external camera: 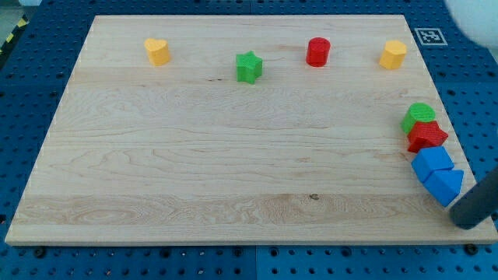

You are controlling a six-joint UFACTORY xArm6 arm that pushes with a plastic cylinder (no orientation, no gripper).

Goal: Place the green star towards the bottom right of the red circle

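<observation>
Nothing of the task looks done yet. Nearest, at the right edge, my tip [469,223] sits just right of the blue blocks, well apart from the star. There is no pincer on this arm, only the rod, so no opening to report.

Going farther up the right edge, a blue block [445,185] and a second blue block [432,162] touch, then a red block [427,135] and a green cylinder [419,117], all packed together.

At the far side, the green star [249,67] lies left of the red circle [317,52] and slightly nearer. It must go rightward past the circle to its near right. A yellow block [157,51] sits far left, another yellow block [393,54] far right.

The worktop [233,171] is pale wood on a blue perforated base [15,101].
</observation>
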